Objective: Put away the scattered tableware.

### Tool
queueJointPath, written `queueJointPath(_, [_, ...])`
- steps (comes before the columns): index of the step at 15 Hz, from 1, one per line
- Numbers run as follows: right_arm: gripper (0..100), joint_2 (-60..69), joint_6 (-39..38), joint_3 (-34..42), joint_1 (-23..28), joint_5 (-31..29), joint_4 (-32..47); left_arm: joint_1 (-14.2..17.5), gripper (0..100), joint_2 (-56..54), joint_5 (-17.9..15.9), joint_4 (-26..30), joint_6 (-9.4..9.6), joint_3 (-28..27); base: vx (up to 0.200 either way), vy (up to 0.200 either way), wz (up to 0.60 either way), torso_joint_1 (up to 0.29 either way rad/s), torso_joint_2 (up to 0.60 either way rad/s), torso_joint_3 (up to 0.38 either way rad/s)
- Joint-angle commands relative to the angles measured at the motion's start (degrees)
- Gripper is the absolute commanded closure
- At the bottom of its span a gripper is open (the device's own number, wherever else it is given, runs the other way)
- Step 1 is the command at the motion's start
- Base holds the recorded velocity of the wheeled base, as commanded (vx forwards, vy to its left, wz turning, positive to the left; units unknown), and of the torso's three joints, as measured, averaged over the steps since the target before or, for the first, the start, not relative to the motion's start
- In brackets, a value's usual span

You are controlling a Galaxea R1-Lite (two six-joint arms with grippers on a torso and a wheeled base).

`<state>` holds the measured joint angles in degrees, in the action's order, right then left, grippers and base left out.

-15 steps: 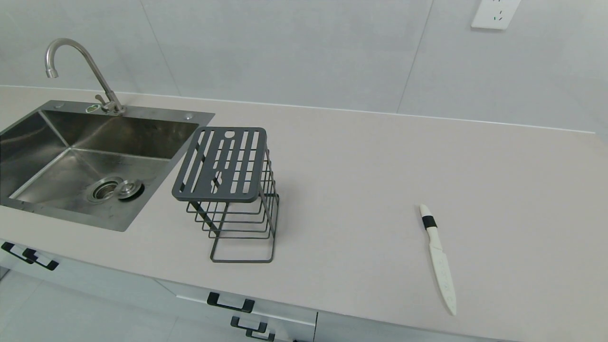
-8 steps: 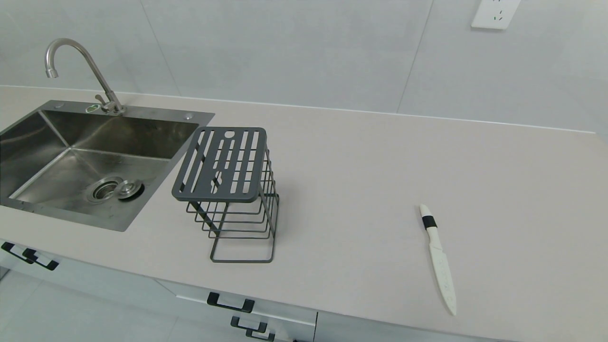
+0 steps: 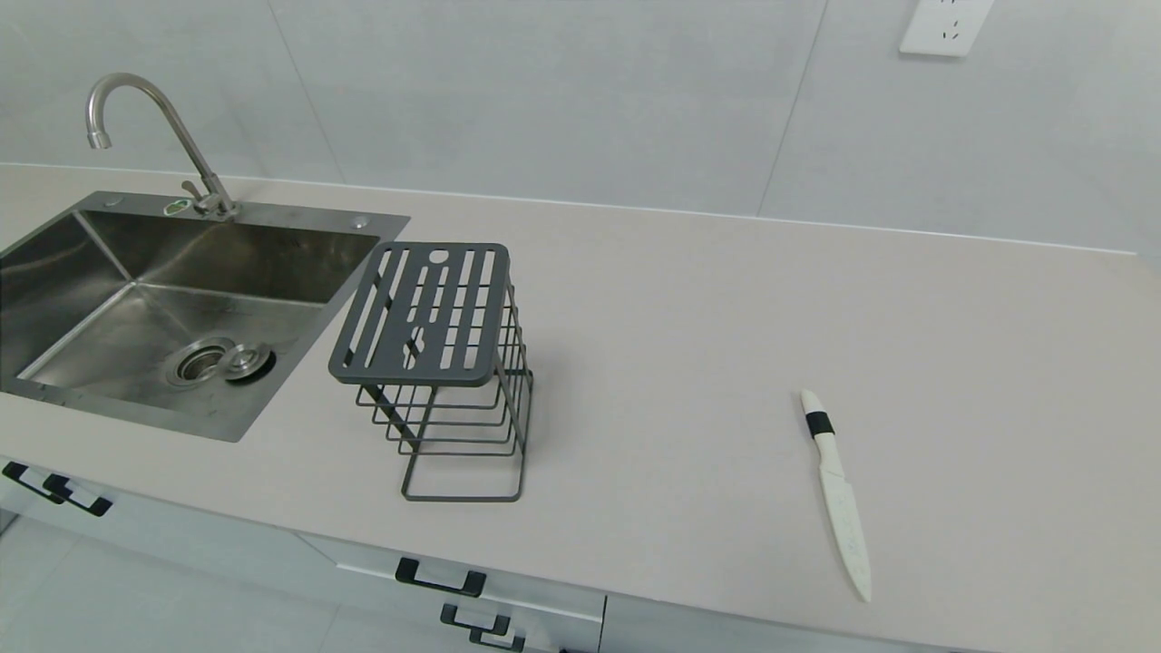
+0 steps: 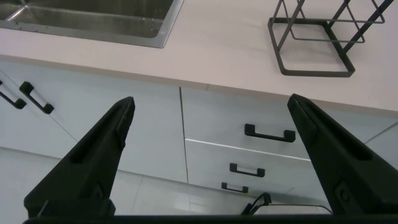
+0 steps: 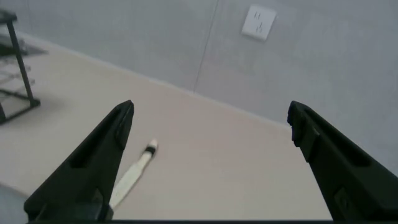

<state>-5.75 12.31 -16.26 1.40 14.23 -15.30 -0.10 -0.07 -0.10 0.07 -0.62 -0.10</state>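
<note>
A white knife (image 3: 835, 490) with a black band on its handle lies flat on the beige counter (image 3: 689, 363) at the right, blade toward the front edge. It also lies ahead of my right gripper (image 5: 211, 149) as the knife (image 5: 132, 177); that gripper is open, held above and in front of the counter, nothing between its fingers. A dark wire rack (image 3: 434, 363) with a slotted top stands beside the sink. My left gripper (image 4: 211, 149) is open, below the counter's front edge, facing the cabinet drawers, with the rack's base (image 4: 314, 37) above.
A steel sink (image 3: 145, 308) with a curved faucet (image 3: 145, 136) is set into the counter at the left. White drawers with black handles (image 4: 269, 134) run under the counter. A wall socket (image 3: 945, 25) sits on the tiled wall at the right.
</note>
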Motion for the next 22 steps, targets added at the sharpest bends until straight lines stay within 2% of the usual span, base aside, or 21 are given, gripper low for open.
queueJointPath(1, [0, -8.75, -0.01, -1.4, 0.09, 5.55, 0.62, 0.01, 0, 0.07, 0.01, 0.01, 0.01, 0.01, 0.0, 0.0, 0.0, 0.0, 0.0, 0.0])
queueJointPath(4, [0, -15.16, 0.08, 4.57, 0.0, 11.09, 2.2, 0.01, 0, 0.07, 0.01, 0.01, -0.08, 0.01, 0.0, 0.0, 0.0, 0.0, 0.0, 0.0])
queueJointPath(10, [0, -19.82, 0.52, 4.48, -2.28, 11.35, 2.2, 0.01, 0, 0.07, -0.08, 0.01, 0.01, 0.01, 0.0, 0.0, 0.0, 0.0, 0.0, 0.0])
queueJointPath(13, [0, -22.9, 0.61, 0.27, -3.77, 11.26, 2.03, 0.01, 0, 0.07, -0.08, 0.01, 0.01, 0.01, 0.0, 0.0, 0.0, 0.0, 0.0, 0.0])
queueJointPath(15, [0, -29.93, -0.62, -4.39, -7.03, 11.26, 2.12, 0.01, 0, 0.07, -0.08, 0.01, 0.01, 0.01, 0.0, 0.0, 0.0, 0.0, 0.0, 0.0])
queueJointPath(17, [0, -42.06, -2.03, -4.92, -11.95, 10.82, 1.85, 0.01, 0, 0.07, -0.17, 0.01, 0.01, 0.01, 0.0, 0.0, 0.0, 0.0, 0.0, 0.0])
queueJointPath(20, [0, -56.56, -2.03, -7.29, -14.85, 10.73, -1.31, 0.01, 0, 0.07, -0.17, 0.01, 0.09, 0.01, 0.0, 0.0, 0.0, 0.0, 0.0, 0.0])
queueJointPath(22, [0, -62.45, -1.77, -8.52, -16.69, 7.57, -1.84, 0.01, 0, 0.16, -0.17, 0.01, 0.09, 0.01, 0.0, 0.0, 0.0, 0.0, 0.0, 0.0])
